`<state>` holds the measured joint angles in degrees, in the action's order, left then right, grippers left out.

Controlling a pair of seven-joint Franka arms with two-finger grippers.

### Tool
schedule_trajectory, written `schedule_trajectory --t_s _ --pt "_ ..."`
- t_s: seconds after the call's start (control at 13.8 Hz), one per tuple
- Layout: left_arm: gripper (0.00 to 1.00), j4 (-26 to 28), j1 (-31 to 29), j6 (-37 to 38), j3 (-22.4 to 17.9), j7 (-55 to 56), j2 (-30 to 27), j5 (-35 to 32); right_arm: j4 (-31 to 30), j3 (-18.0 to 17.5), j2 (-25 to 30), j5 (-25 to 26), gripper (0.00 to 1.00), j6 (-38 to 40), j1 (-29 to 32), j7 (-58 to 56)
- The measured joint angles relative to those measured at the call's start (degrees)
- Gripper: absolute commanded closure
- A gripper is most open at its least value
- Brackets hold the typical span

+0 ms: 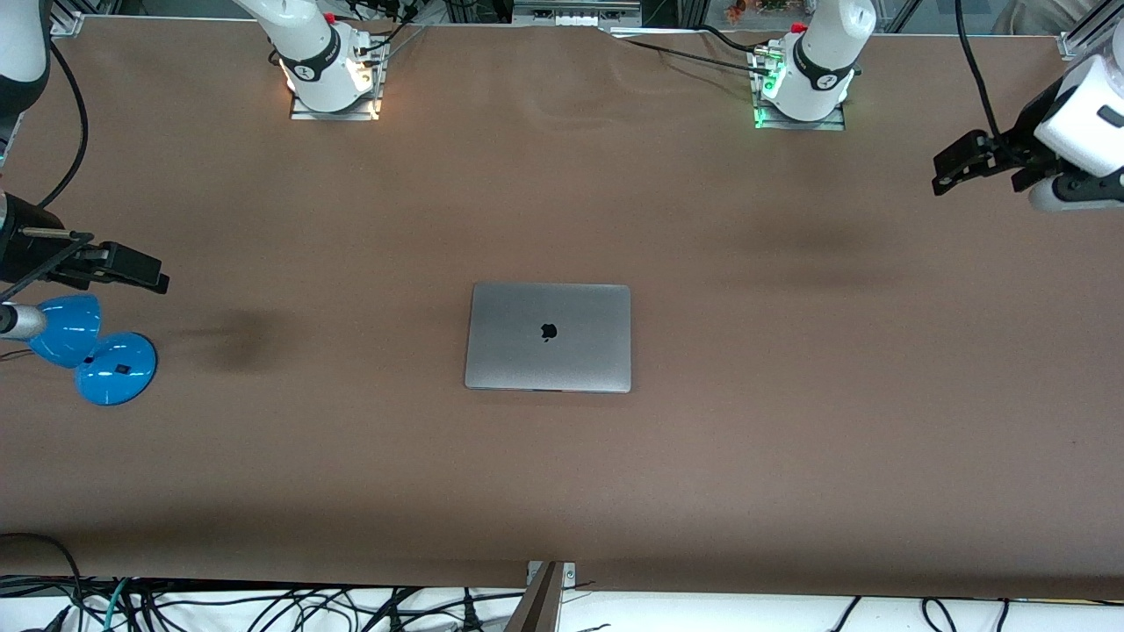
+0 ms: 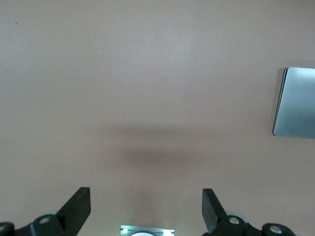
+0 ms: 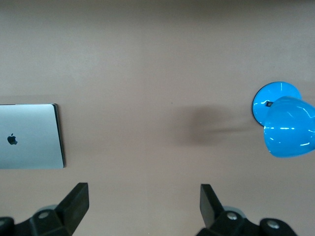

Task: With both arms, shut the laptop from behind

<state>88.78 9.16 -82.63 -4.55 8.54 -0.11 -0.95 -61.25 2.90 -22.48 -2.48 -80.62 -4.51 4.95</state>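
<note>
The silver-grey laptop [image 1: 548, 337] lies shut and flat in the middle of the brown table, lid up with the black apple logo showing. It also shows in the right wrist view [image 3: 30, 136] and its edge in the left wrist view [image 2: 295, 102]. My left gripper [image 1: 953, 172] is open and empty, held high over the table's left-arm end, well away from the laptop; in its own view [image 2: 146, 204] bare table lies between the fingers. My right gripper [image 1: 140, 268] is open and empty, high over the right-arm end above the lamp; its own view [image 3: 144, 200] shows bare table too.
A blue desk lamp [image 1: 92, 347] stands at the right arm's end of the table, also in the right wrist view [image 3: 283, 120]. The arm bases [image 1: 329, 75] [image 1: 803, 88] stand along the table's edge farthest from the front camera. Cables hang past the near edge.
</note>
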Motion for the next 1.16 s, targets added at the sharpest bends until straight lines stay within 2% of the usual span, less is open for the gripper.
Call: schedule_trajectory --t_s 0.22,0.44,0.65,0.8,1.16 --pt "0.0 -1.39 0.84 -2.04 0.27 -0.07 2.96 0.04 -0.37 -0.26 0.02 0.0 0.0 -0.37 0.0 -0.01" --pt "0.0 -1.15 1.0 -4.53 0.24 -0.48 3.25 0.52 -0.91 -0.33 0.02 0.02 0.0 -1.1 0.01 -0.86" --pt "0.0 3.51 0.74 -8.44 -0.5 -3.57 0.23 2.14 -1.64 -0.34 0.01 0.74 0.0 -1.55 0.18 -1.78" --pt "0.0 6.22 0.51 -8.97 -0.83 -3.87 -1.71 2.16 -1.77 -0.34 0.02 3.12 0.0 -1.59 0.24 -2.58" --pt "0.0 7.4 0.43 -8.98 -0.9 -3.87 -2.37 2.17 -2.2 -0.34 0.01 3.68 0.0 -1.6 0.32 -3.72"
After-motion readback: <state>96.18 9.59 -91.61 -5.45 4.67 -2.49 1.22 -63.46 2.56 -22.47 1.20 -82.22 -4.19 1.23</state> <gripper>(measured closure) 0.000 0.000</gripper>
